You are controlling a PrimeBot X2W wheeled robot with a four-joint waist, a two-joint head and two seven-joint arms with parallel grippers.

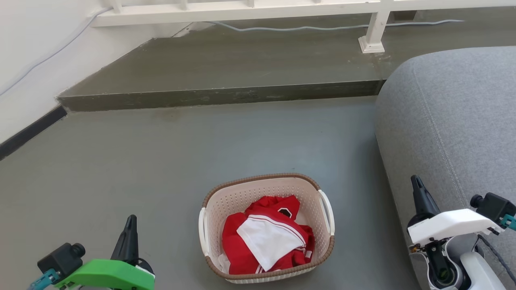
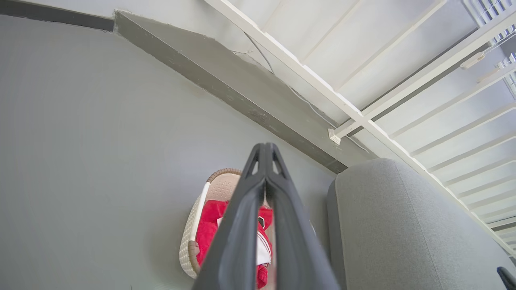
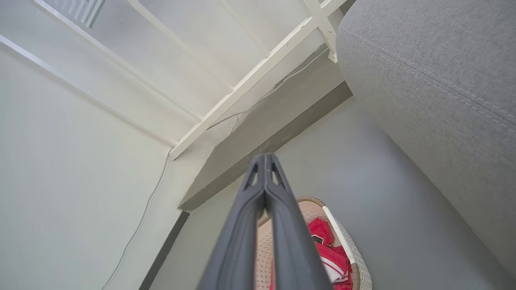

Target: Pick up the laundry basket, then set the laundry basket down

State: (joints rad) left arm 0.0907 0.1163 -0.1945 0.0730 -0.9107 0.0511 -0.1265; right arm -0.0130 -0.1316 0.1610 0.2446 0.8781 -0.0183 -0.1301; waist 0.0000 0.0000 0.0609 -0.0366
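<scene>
Left gripper (image 1: 131,220) and right gripper (image 1: 416,182) pinched closed, empty, well apart either side of laundry basket (image 1: 258,190); lopsided lift could tip it.

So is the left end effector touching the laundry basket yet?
Apart. Head view: bare floor lies between the left end effector and the laundry basket.

The left gripper (image 2: 265,150) hides much of the laundry basket (image 2: 188,245), and the sofa (image 2: 403,225) runs off the edge
</scene>
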